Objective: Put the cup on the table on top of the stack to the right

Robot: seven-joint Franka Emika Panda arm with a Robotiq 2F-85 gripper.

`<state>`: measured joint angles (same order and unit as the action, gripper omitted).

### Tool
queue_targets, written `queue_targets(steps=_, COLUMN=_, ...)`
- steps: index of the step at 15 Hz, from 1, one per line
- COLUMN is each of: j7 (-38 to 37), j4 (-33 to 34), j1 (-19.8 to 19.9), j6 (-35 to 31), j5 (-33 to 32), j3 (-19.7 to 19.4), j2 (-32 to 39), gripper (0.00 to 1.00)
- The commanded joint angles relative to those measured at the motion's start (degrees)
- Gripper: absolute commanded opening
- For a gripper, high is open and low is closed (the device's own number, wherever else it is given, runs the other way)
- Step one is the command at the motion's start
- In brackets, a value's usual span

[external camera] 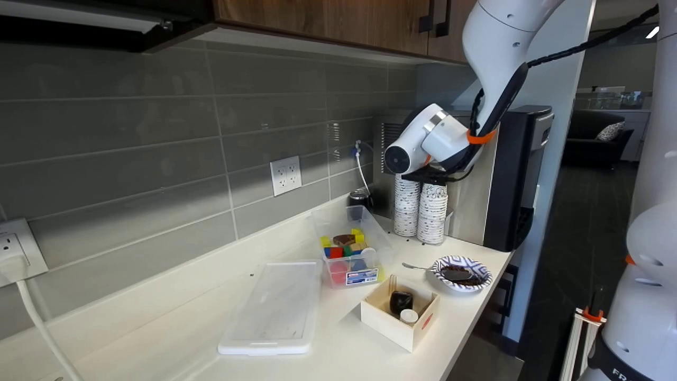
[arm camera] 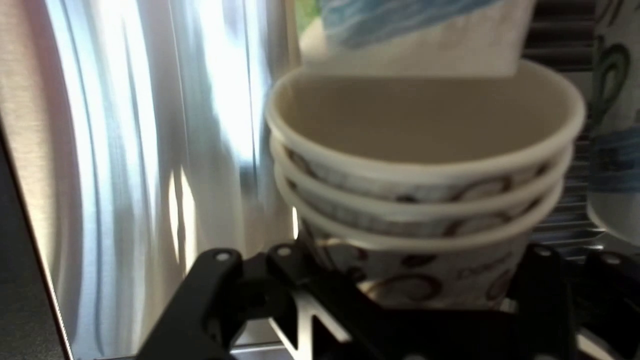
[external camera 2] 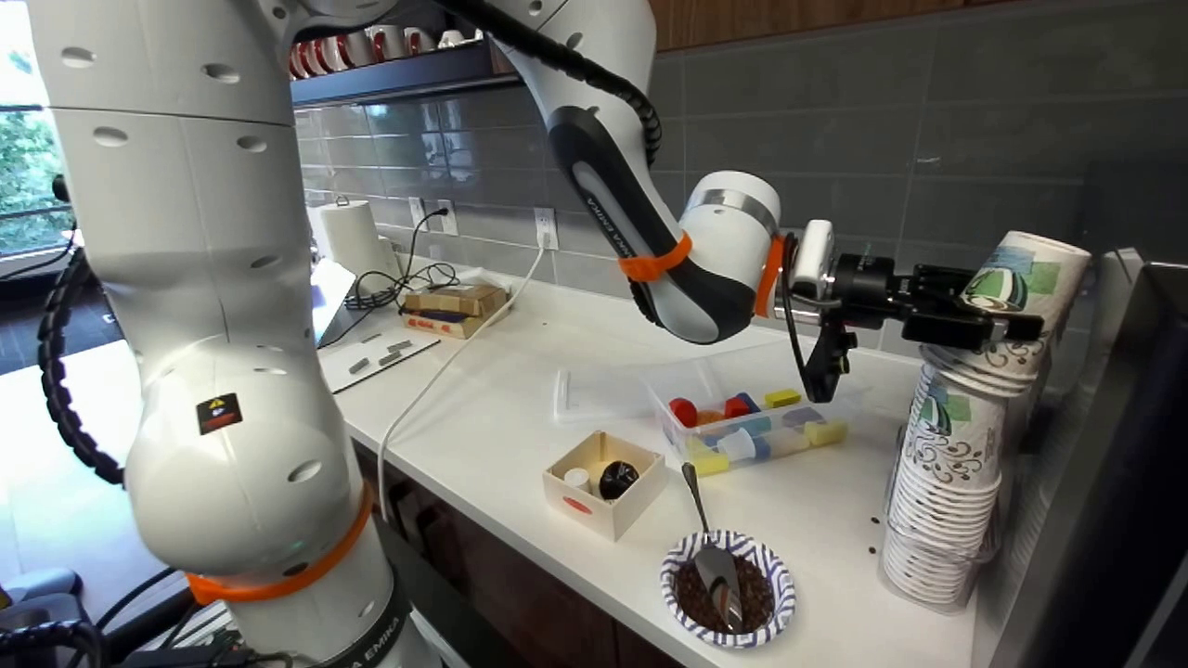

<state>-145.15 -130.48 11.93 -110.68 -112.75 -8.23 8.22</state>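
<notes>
Cup (external camera 2: 1032, 276), nested with others and clasped mouth-down in the fingers (external camera 2: 961, 328), leans at the top of the stack (external camera 2: 945, 492), so best level it, centre its mouth on the topmost base and lower straight, clear of the neighbouring column (arm camera: 616, 160).

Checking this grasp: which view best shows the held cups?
The wrist view: it shows the held cups close up, three nested rims visible. Exterior views show them side-on, partly behind the fingers, or obscured by the robot's wrist.
</notes>
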Motion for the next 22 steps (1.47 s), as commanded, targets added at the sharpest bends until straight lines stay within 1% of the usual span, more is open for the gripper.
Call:
queue_targets(steps=1, j7=-8.5, j4=0.2, j1=-0.4, j6=2.8, j5=-2.9, j3=0.0, j2=2.3, gripper=0.44)
queue_targets(steps=7, j7=-9.1, j4=0.4, j1=-0.4, j6=2.6, j5=-2.8, j3=0.5, j2=3.4, gripper=0.44)
queue_targets(steps=8, j7=-9.0, j4=0.3, j1=-0.4, j6=2.6, j5=-2.7, j3=0.6, j2=3.4, gripper=0.92)
queue_targets(steps=9, j7=-9.1, j4=0.3, j1=-0.4, j6=2.5, j5=-2.7, j3=0.6, j2=3.4, gripper=0.93)
queue_targets(steps=10, j7=-9.2, j4=0.3, j1=-0.4, j6=2.6, j5=-2.7, j3=0.6, j2=3.4, gripper=0.99)
queue_targets(steps=22, j7=-9.0, j4=1.5, j1=-0.2, j6=2.4, j5=-1.8, j3=0.4, j2=2.9, gripper=1.0)
